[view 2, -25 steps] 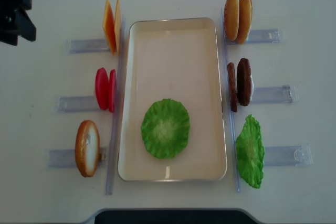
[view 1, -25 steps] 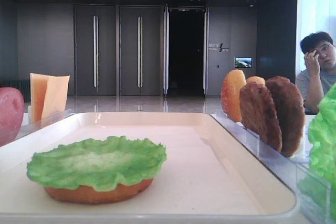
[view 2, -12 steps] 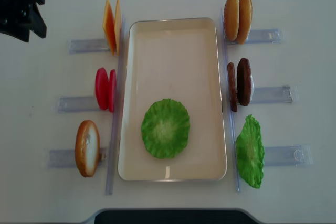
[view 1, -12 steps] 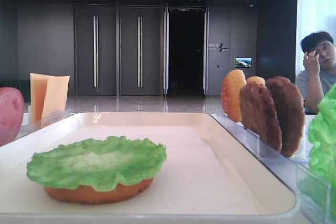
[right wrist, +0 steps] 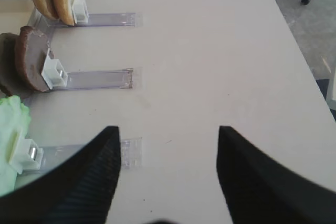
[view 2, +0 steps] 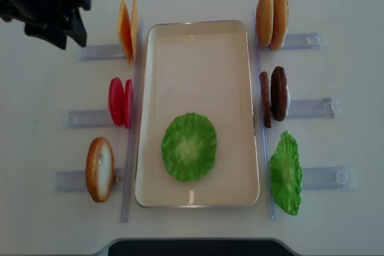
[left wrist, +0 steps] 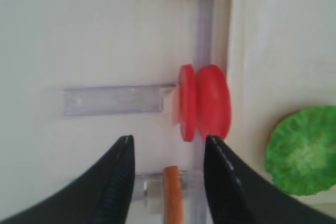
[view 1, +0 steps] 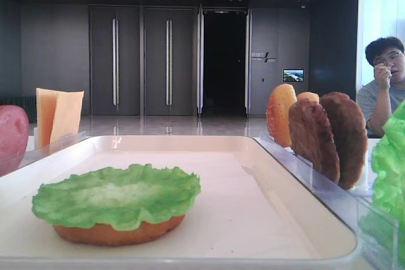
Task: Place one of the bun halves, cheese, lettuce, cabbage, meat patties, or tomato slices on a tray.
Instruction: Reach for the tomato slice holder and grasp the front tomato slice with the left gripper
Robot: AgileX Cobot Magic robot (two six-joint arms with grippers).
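On the tray [view 2: 198, 46] a lettuce [view 2: 189, 146] leaf already lies over a bun half [view 1: 117, 233] toward the near end, so the next layer has still to be fetched. The left gripper [view 2: 60, 35] hangs at the far left of the table, just left of the cheese [view 2: 126, 29] slices, and its wrist view looks down on the tomato slices [left wrist: 205, 103], which stand on edge in their clear rack [left wrist: 118, 100] just left of the tray's rim. Its fingers [left wrist: 118, 182] are apart with nothing between them; the right gripper [right wrist: 168, 171] is likewise spread and empty, over bare table to the right of the meat patties [right wrist: 26, 64]. If a tomato is the aim, the two discs stand pressed together, so a jaw coming down off-centre could straddle both and lift a pair, or knock one flat. The glossy plastic looks slippery, and a thin edge pinch may let the slice twist or drop short of the stack. A careless approach might also nudge the light rack or clip the nearby cheese.
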